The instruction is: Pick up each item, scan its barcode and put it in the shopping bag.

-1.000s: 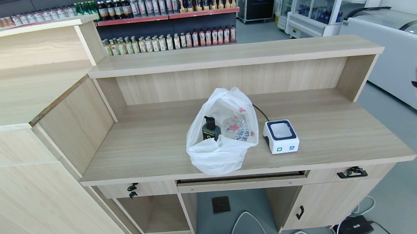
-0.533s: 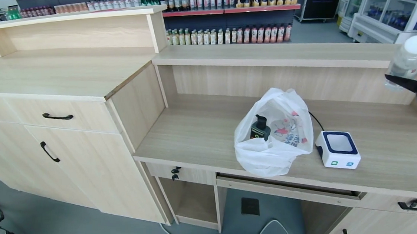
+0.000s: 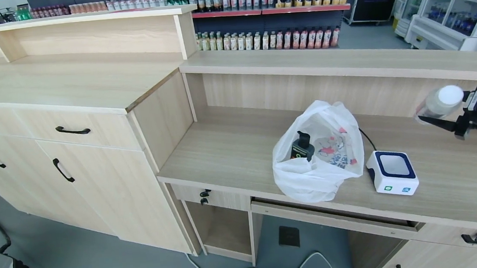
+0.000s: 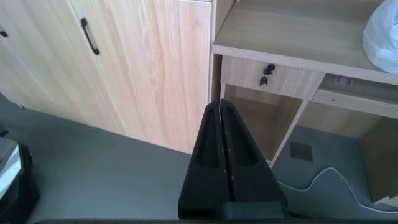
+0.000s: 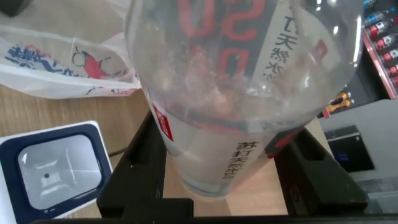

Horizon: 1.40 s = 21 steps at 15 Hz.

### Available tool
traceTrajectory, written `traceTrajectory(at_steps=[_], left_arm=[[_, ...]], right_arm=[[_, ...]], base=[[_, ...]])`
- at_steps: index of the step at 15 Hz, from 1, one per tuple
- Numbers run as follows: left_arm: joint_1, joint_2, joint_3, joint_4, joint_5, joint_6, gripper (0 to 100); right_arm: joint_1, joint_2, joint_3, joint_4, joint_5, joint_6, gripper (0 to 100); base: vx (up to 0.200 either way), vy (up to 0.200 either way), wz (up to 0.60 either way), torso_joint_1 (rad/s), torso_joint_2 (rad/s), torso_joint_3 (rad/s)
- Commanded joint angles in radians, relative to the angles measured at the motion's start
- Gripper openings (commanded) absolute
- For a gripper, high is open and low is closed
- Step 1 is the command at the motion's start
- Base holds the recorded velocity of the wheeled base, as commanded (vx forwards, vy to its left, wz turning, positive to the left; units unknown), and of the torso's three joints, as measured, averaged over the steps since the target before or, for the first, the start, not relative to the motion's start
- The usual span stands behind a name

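Bottle point(image 5: 242, 93): clear plastic, white cap, printed label. It is clamped across its body by the right gripper point(image 5: 227, 168), one finger on each side. In the head view the bottle point(image 3: 438, 103) hangs above the counter point(image 3: 231, 151) at the robot's right, tipped well over, cap toward the camera.

Left gripper point(image 4: 227, 155): fingers pressed together, nothing held, low before the counter's front with the floor below it.

Scanner point(image 3: 392, 172): near the counter's front edge, window facing up. It sits below the held bottle and off to one side, apart from it.

Shopping bag point(image 3: 318, 153): just beside the scanner, on its left, mouth open. A dark bottle point(image 3: 302, 147) already stands inside.

Step in hand, as judged: the scan. Bring the bottle over the scanner window point(image 5: 56, 171) and roll the wrist so the label's barcode faces down at the glass. Where the barcode sits on the label cannot be told. Keep the grip firm, as a smooth round body may slip. Stay clear of the bag's rim.

Against 0.5 s ago: the head camera has shifted slightly. Relative to the scanner, the bottle is lower, closer and more tilted. Bag and scanner keep their places.
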Motion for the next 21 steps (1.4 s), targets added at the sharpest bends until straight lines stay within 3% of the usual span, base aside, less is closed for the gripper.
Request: traceTrajectory(at_steps=[1, 6, 21], left_arm=[[0.0, 0.0, 0.0, 0.0, 0.001, 0.0, 0], [0.0, 0.0, 0.0, 0.0, 0.001, 0.0, 0], [0.0, 0.0, 0.0, 0.0, 0.001, 0.0, 0]], right_arm=[[0.0, 0.048, -0.002, -0.015, 0.038, -0.013, 0], [-0.009, 0.088, 0.03, -0.084, 0.101, -0.028, 0], [0.022, 0.186, 0.055, -0.113, 0.098, -0.077, 0]], base=[[0.0, 0.0, 0.0, 0.0, 0.0, 0.0], [0.0, 0.0, 0.0, 0.0, 0.0, 0.0], [0.0, 0.0, 0.0, 0.0, 0.0, 0.0]])
